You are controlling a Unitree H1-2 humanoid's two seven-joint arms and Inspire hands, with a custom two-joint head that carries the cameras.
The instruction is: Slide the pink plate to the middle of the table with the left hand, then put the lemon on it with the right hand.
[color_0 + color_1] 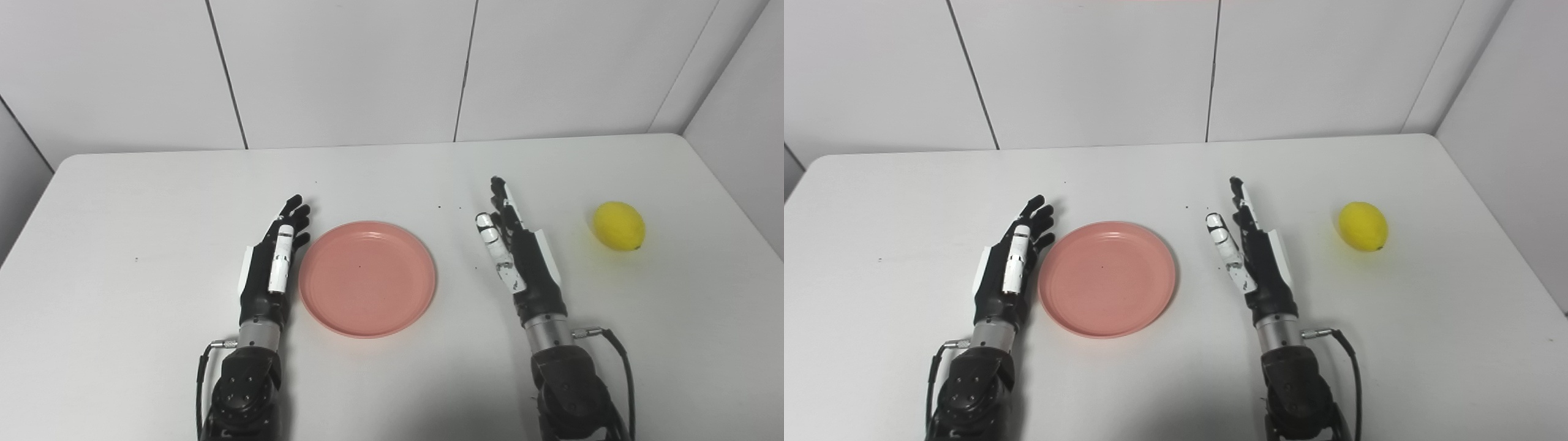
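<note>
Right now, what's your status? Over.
Left hand open beside pink plate. Right hand open, empty. Lemon on table, right of it. Nothing in the way.

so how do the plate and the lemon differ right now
The flat, round pink plastic plate is wide and shallow; the yellow oval lemon is small and rounded. The plate lies beside the left hand, near the table's middle; the lemon sits apart, beyond the right hand. Both rest on the white table, unheld.

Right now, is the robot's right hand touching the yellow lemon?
Apart. The left eye view shows bare white table between the right hand and the lemon.
</note>
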